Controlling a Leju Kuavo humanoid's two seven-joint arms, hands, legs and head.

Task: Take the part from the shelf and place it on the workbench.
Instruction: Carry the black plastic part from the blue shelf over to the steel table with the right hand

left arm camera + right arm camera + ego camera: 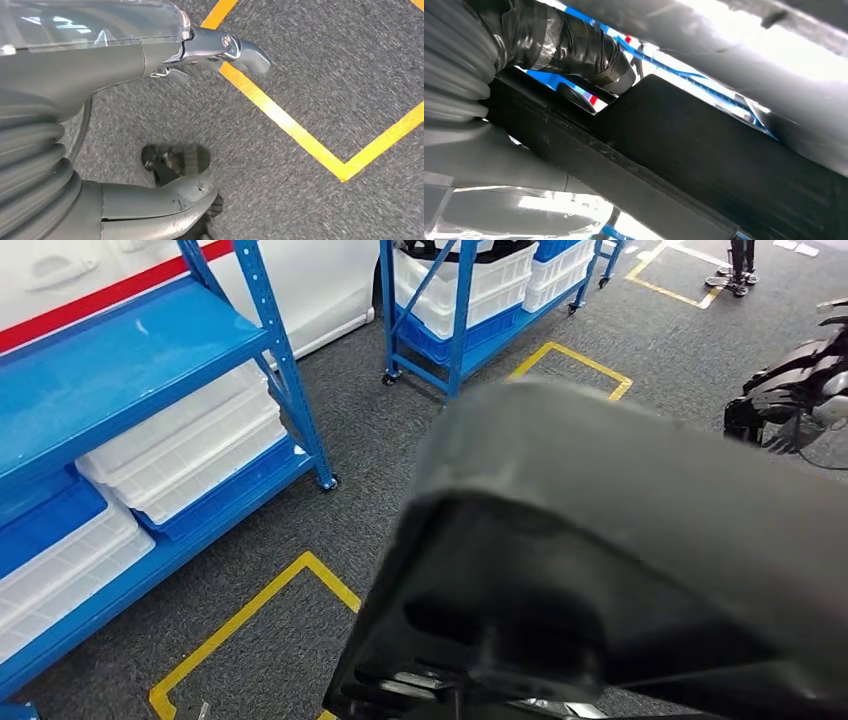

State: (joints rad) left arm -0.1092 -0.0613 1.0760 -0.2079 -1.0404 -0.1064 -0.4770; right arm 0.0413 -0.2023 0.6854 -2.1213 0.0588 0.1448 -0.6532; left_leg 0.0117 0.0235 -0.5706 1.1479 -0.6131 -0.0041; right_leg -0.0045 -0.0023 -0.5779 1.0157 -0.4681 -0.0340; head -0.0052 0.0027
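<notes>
A large dark grey part [620,540] is held up close in the head view and hides the lower right of the scene. In the right wrist view my right hand [549,45] grips the same black part [704,155], with the dark taped thumb over one face and the grey fingers under it. My left hand [100,60] hangs over the grey carpet with its fingers apart and nothing in it.
A blue shelf [130,360] with white bins [190,450] stands at the left. A wheeled blue rack [460,300] stands further back. Yellow floor tape [250,615] marks boxes on the carpet. A dark machine [800,390] is at the right edge, and a person's feet [735,275] are far behind.
</notes>
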